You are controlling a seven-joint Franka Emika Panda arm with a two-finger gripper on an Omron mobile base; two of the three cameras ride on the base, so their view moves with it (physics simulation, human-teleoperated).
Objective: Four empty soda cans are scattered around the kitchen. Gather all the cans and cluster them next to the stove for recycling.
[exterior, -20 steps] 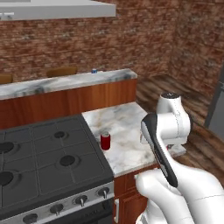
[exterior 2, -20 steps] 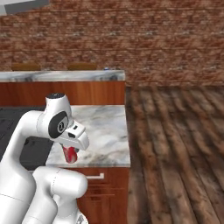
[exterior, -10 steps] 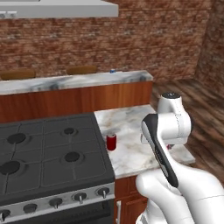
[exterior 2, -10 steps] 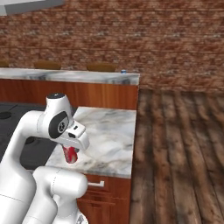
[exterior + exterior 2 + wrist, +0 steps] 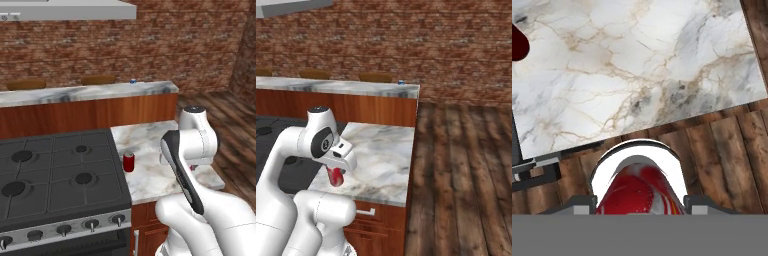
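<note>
My gripper (image 5: 639,202) is shut on a red soda can (image 5: 637,190) with a silver top, held between the two fingers. In the right base view the held can (image 5: 334,176) hangs under my hand over the marble counter's near edge. A second red soda can (image 5: 129,162) stands upright on the counter right beside the stove (image 5: 55,170); its dark red edge (image 5: 518,42) shows at the hand view's upper left. A small blue can (image 5: 133,81) sits on the raised bar counter behind, also seen from the right (image 5: 401,82).
The marble counter (image 5: 150,145) lies to the right of the stove and ends at a wooden floor (image 5: 466,175). Behind them runs a raised bar counter (image 5: 90,92) with a brick wall beyond. A range hood (image 5: 70,10) hangs above the stove.
The whole scene has shifted to the right in both base views, so the base has driven. The arm keeps its pose with the red can still held.
</note>
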